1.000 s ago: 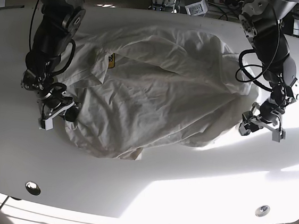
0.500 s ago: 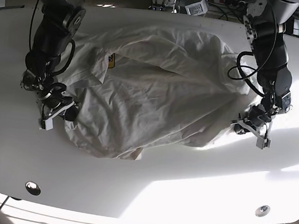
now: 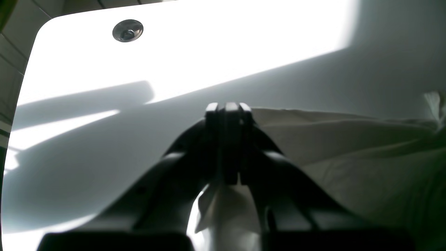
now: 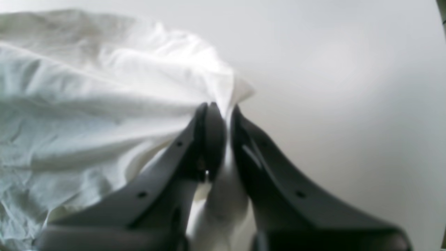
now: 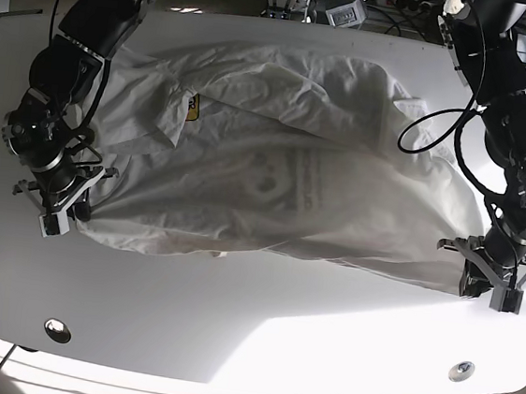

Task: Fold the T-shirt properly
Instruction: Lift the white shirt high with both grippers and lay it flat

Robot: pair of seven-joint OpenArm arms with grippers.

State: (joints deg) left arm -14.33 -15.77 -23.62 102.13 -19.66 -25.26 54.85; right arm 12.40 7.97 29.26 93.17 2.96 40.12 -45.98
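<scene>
The white T-shirt (image 5: 283,180) hangs stretched wide between my raised grippers, its back part still on the white table (image 5: 250,318), with a yellow neck tag (image 5: 195,107) and a faint print showing through. My left gripper (image 5: 485,288) is shut on the shirt's lower corner at the base view's right; in the left wrist view the pads (image 3: 225,115) press together with cloth (image 3: 348,157) trailing from them. My right gripper (image 5: 65,218) is shut on the opposite corner at the base view's left; in the right wrist view the fingers (image 4: 223,115) pinch white fabric (image 4: 104,104).
Round mounting holes sit near the table's front edge, one at the left (image 5: 58,330) and one at the right (image 5: 461,370). Cables and equipment (image 5: 344,8) lie beyond the far edge. Bright sunlight falls across the front half of the table.
Both grippers moved mostly up, lifting the shirt's front edge off the table. The left gripper closed on the shirt's corner and lifted it.
</scene>
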